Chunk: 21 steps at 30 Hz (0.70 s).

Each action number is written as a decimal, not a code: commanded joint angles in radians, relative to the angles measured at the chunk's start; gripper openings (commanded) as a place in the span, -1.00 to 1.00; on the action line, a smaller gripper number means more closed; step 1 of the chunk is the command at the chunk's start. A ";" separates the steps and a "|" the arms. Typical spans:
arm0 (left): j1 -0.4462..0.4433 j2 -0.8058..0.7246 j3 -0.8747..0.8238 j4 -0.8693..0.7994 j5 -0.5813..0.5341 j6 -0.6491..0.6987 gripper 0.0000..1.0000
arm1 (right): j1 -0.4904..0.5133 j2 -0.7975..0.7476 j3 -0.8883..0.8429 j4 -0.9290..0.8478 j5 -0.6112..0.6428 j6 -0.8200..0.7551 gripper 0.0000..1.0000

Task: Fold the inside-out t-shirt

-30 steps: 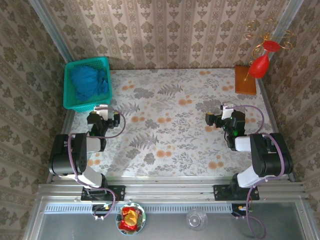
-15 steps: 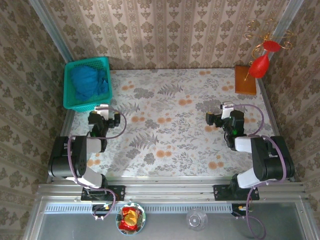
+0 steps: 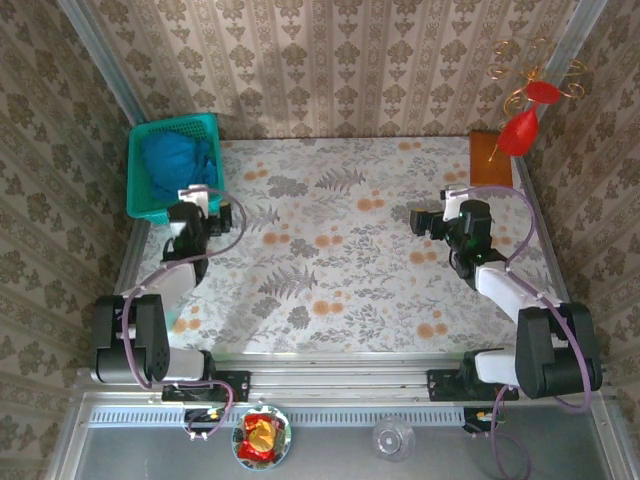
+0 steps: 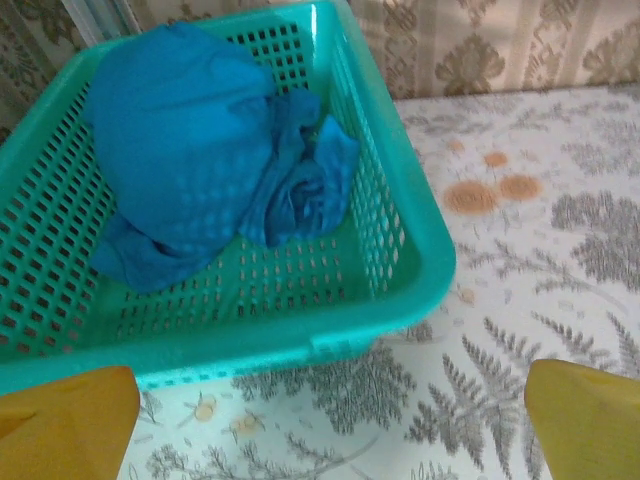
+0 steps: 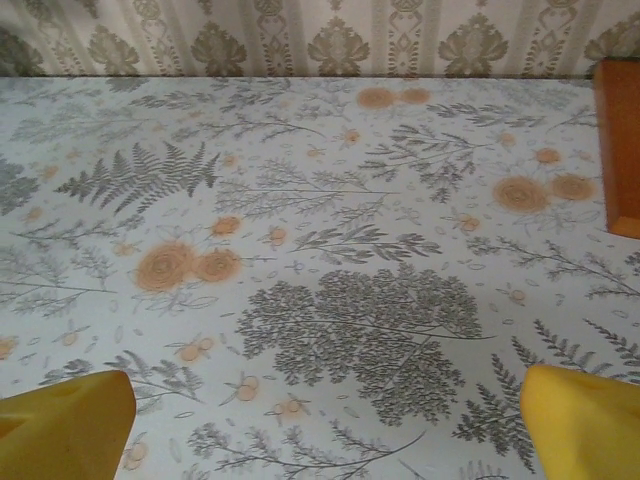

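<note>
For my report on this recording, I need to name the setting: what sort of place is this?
Probably a robot test cell dressed as a home laundry corner: patterned wallpaper on panel walls, a floral table edged by an aluminium rail, and a mesh basket holding the t-shirt.

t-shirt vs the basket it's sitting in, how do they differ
Colour: the t-shirt is a deeper blue, the basket a brighter green-teal. Form: the t-shirt is soft cloth bunched in a crumpled heap; the basket is a rigid box with walls pierced by slots. Place: the t-shirt lies inside the basket, while the basket stands on the table. Both are plain, in the blue-green range.
</note>
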 commanded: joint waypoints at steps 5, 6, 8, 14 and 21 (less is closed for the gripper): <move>0.007 0.094 0.309 -0.434 -0.057 -0.090 0.95 | 0.068 -0.048 0.102 -0.202 0.050 0.028 1.00; 0.012 0.118 0.352 -0.475 -0.058 -0.095 0.93 | 0.077 -0.053 0.108 -0.214 0.058 0.031 1.00; 0.026 0.178 0.451 -0.558 -0.046 -0.107 0.89 | 0.100 -0.058 0.123 -0.240 0.069 0.039 1.00; 0.079 0.367 0.693 -0.715 0.046 -0.163 0.63 | 0.177 -0.090 0.133 -0.280 0.103 0.043 1.00; 0.124 0.596 0.942 -0.846 0.094 -0.214 0.43 | 0.236 -0.127 0.131 -0.311 0.135 0.067 1.00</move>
